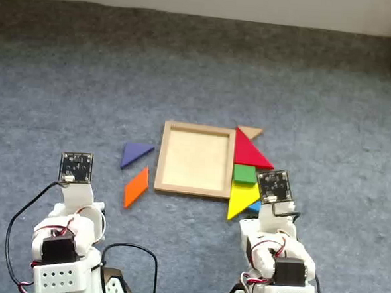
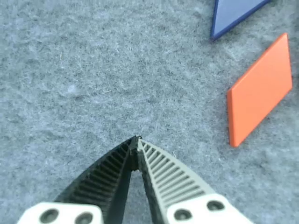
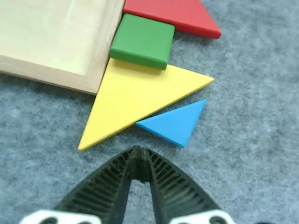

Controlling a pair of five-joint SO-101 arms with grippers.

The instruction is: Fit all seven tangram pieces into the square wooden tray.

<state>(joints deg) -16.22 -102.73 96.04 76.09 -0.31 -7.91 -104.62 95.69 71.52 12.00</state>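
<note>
The square wooden tray (image 1: 161,159) lies in the middle of the grey carpet with nothing inside it. Along its right side sit a red triangle (image 1: 249,152), a green square (image 1: 245,173), a yellow triangle (image 1: 243,197), a light blue triangle (image 3: 175,123) and a tan triangle (image 1: 251,131). Left of the tray lie a purple triangle (image 1: 135,153) and an orange parallelogram (image 1: 136,187). My left gripper (image 2: 137,141) is shut over bare carpet beside the orange parallelogram (image 2: 259,90). My right gripper (image 3: 138,150) is shut just short of the yellow triangle (image 3: 135,95) and the blue one.
Both arm bases stand at the near edge, with black cables (image 1: 132,252) looping between them. Open carpet stretches beyond the tray up to a pale wall edge (image 1: 204,4) at the far side.
</note>
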